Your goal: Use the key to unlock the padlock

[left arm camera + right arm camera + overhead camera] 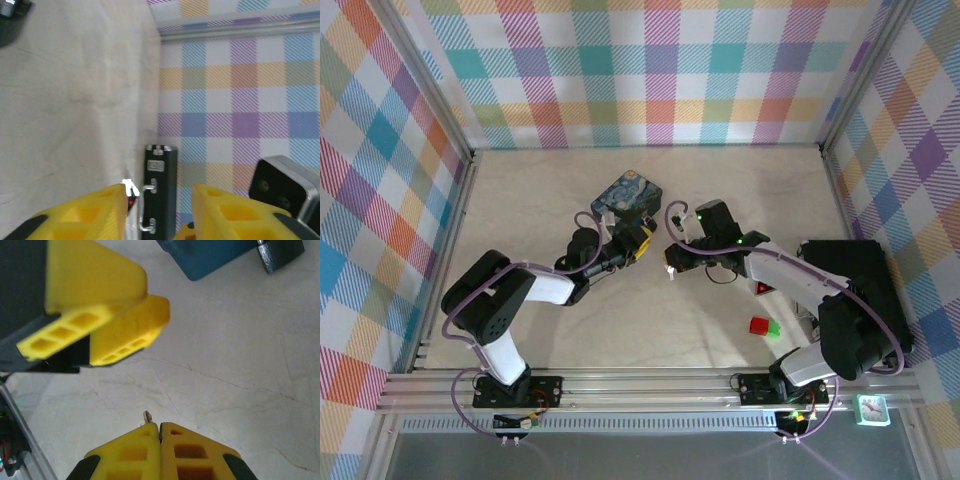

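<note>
Plaid walls were seen on three sides of a pale, marbled tabletop [520,200], and a blue tin [627,197] lay near its middle. Just on the near side of the tin, the left hand [159,192] was released, its yellow fingers [85,215] spread. In the left wrist view a black case was framed between them, with a gap on either side and no touch seen. It sat far past their tips, at the right side of the table. Its black body was set with the long axis along the fingers, and the thin carrying handle was turned toward the finger at the left of that view. To the near right of the tin, the right hand [160,426] was clenched on the key [147,415], of which a small tip was shown, pointed toward the left hand. Open tabletop was seen between the tin and the back wall. A red block [759,325] and a green block [774,328] lay well apart from the tin, toward the right arm's base.
</note>
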Robot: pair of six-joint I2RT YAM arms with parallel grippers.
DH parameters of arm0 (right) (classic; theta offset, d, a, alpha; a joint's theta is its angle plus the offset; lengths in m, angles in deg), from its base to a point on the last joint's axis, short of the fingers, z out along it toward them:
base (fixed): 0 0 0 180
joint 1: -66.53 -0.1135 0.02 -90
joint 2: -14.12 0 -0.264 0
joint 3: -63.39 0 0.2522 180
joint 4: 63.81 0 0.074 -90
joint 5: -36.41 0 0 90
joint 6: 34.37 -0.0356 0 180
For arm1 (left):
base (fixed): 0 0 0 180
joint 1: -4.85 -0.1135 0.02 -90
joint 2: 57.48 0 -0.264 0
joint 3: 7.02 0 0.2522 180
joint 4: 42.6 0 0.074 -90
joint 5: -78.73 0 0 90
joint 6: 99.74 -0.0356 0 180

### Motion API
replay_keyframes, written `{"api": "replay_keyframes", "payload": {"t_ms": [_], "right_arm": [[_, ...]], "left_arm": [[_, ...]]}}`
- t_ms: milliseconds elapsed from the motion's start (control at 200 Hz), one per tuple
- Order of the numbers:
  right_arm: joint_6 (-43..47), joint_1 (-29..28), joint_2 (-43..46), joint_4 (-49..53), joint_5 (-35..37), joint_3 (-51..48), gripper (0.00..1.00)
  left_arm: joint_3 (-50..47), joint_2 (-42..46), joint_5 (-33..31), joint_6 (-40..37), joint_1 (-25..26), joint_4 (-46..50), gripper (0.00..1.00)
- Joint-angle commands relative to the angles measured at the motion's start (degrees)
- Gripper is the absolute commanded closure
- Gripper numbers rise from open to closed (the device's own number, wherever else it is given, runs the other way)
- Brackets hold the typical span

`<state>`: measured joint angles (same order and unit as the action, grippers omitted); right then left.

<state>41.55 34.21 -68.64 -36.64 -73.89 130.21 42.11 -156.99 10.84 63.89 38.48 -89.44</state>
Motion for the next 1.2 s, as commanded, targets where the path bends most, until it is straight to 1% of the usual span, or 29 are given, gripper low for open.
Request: {"api": "replay_keyframes", "payload": {"t_ms": [0,165,380,530,765,865,965,1050,1195], "right_arm": [[-0.08,1.31,0.50,-2.47,-4.84,1.35,1.00],[-2.75,2.95,0.33,-6.27,-7.51,1.21,1.00],[-4.48,3.43,-0.74,-8.42,-7.72,1.35,1.00],[-4.89,3.84,-1.17,-8.63,-7.96,1.52,1.00],[-6.13,4.09,-1.25,-7.81,-6.60,1.27,1.00],[-8.11,4.01,-3.08,-7.72,-3.25,-0.68,1.00],[-11.31,3.80,-5.30,-9.53,-0.83,-3.77,1.00],[-12.74,2.44,-7.07,-10.01,1.05,-5.27,1.00],[-13.23,0.69,-9.24,-7.35,6.32,-5.77,1.00]], "left_arm": [[0.23,-1.35,2.34,2.98,1.06,-11.86,0.63],[-0.76,-2.58,1.71,3.64,2.04,-13.61,0.63],[-0.31,-3.41,1.37,3.46,2.95,-13.24,0.62],[-0.33,-3.34,1.58,2.82,2.96,-11.64,0.59],[-0.83,-2.94,-0.14,1.89,2.94,-8.20,0.53],[-0.97,-0.80,-1.46,-0.83,2.35,-2.19,0.51],[-1.42,2.35,-4.25,-3.89,1.43,6.56,0.50],[-1.30,4.62,-5.36,-6.30,0.92,11.42,0.49],[0.51,7.09,-6.15,-9.90,0.74,18.09,0.47]]}}
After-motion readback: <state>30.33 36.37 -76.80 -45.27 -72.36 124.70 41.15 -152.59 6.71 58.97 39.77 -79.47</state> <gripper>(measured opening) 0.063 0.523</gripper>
